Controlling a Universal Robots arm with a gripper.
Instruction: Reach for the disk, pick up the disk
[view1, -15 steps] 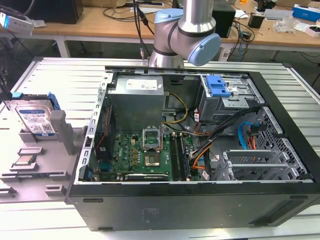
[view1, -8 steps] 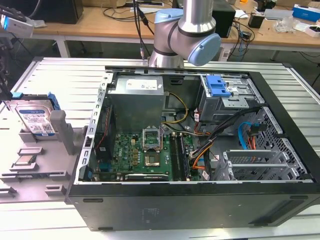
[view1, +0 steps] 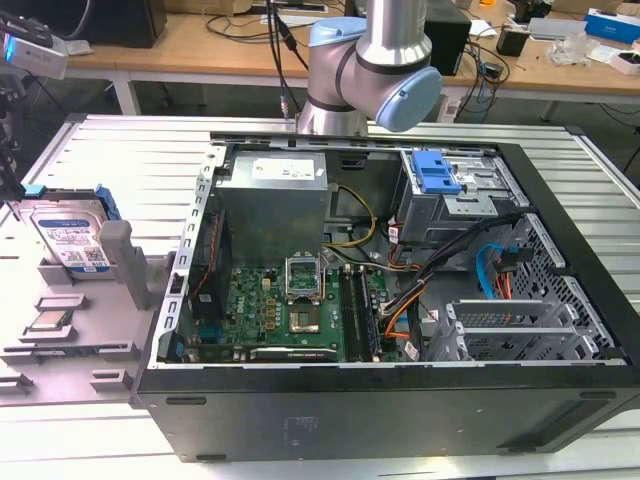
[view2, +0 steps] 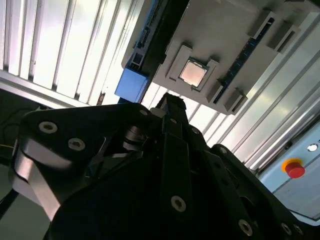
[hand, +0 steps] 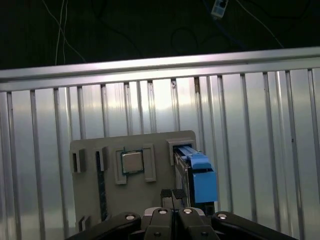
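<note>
One disk (view1: 65, 235) stands in its holder (view1: 115, 255) at nine o'clock of the case (view1: 400, 410) in the exterior view. The gripper (hand: 171, 196), jaws pinched narrow above it, would do best to widen and straddle its edge squarely.

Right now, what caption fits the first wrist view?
Gripper close to the disk, on edge in its blue bracket on the grey fixture beside the CPU chip, ungripped.

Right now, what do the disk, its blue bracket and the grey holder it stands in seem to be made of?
The disk: silver metal casing by its dull sheen, with a white-and-blue label, apparently paper.
The blue bracket: probably moulded plastic, given its uniform bright colour and matte surface.
The grey holder: likely plastic, dull and evenly grey, but painted metal is possible.
</note>
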